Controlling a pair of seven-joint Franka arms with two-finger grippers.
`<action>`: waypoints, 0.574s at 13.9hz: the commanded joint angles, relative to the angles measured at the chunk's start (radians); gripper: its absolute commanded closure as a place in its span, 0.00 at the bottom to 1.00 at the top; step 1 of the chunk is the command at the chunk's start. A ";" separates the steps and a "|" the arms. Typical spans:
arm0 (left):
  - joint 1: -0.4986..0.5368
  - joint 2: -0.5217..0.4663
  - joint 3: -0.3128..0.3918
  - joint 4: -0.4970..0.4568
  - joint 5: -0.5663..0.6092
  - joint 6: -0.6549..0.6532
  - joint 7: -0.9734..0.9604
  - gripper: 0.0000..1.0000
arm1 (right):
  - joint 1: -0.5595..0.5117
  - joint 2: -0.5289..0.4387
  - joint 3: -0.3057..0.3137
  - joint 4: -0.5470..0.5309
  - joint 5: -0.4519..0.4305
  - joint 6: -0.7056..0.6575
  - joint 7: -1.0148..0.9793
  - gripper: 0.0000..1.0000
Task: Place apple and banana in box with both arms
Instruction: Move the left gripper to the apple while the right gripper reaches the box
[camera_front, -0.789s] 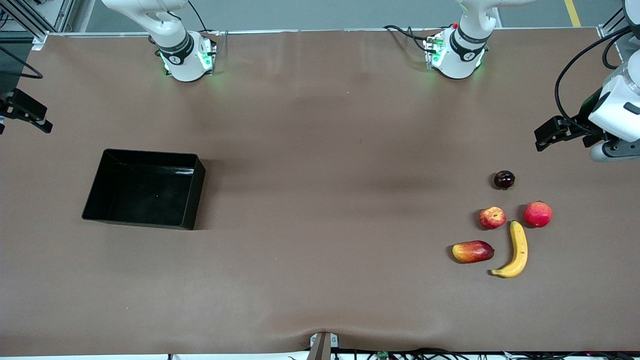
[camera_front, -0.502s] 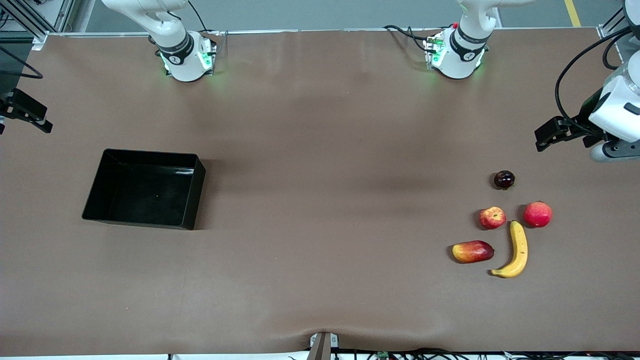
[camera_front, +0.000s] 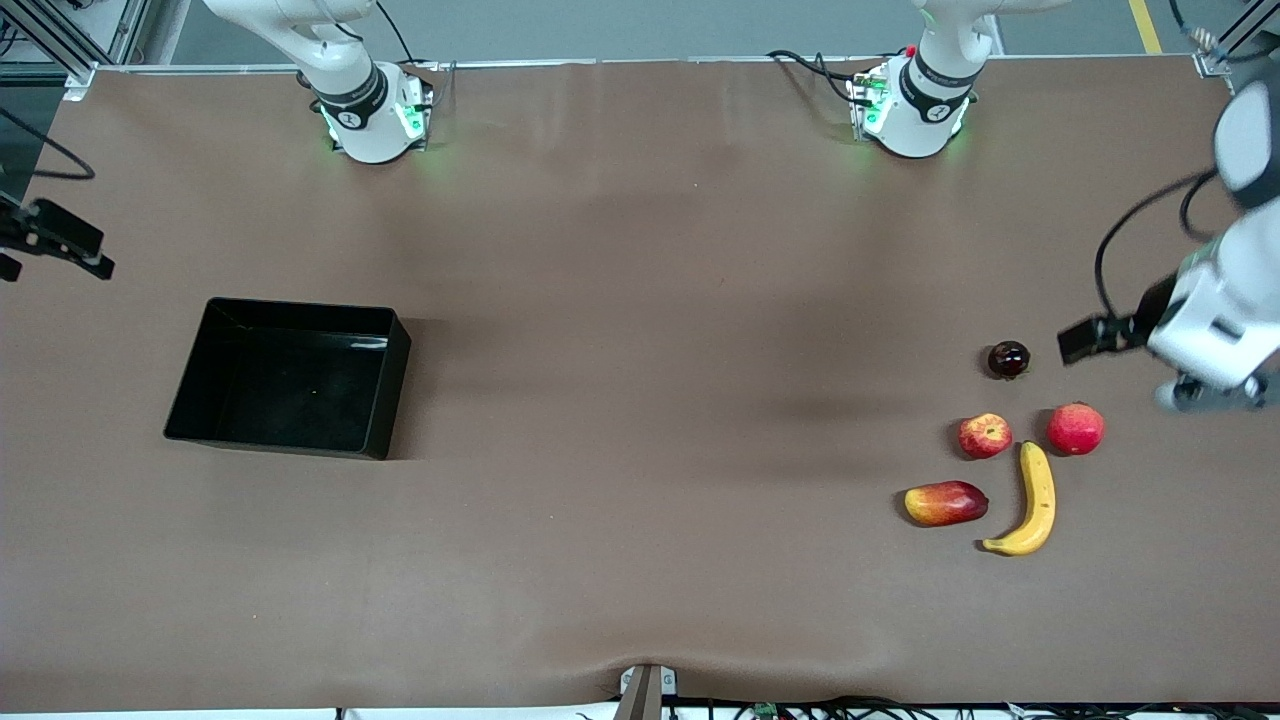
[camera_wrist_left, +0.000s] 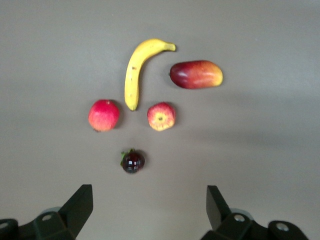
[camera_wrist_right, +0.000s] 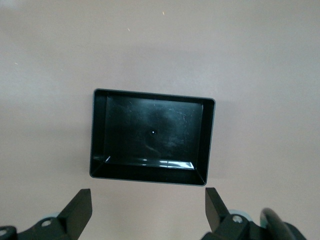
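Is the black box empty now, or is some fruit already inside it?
Empty. The box shows only its glossy black floor in the front and right wrist views; the apple and banana lie on the table.

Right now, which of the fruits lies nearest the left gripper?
The small dark round fruit, the only near-black one. It lies beside the left gripper, farther from the front camera than the apple and banana.

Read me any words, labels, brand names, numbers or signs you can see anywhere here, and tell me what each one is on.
No text can be read.
The black bands on the right arm's base and the left arm's base each carry a small white mark, too small to read.
The box, apple, banana and the other fruits show no labels or stickers.
The left tool and right tool, both open, bear no markings.
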 joint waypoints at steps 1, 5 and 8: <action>0.004 0.072 -0.002 -0.003 0.021 0.038 -0.010 0.00 | -0.022 0.178 0.005 0.047 0.000 -0.002 -0.011 0.00; 0.038 0.080 -0.001 -0.207 0.021 0.278 -0.021 0.00 | -0.071 0.229 0.002 0.049 -0.067 0.039 -0.003 0.00; 0.047 0.188 -0.002 -0.224 0.018 0.328 -0.067 0.00 | -0.136 0.299 0.004 0.039 -0.110 0.147 -0.012 0.00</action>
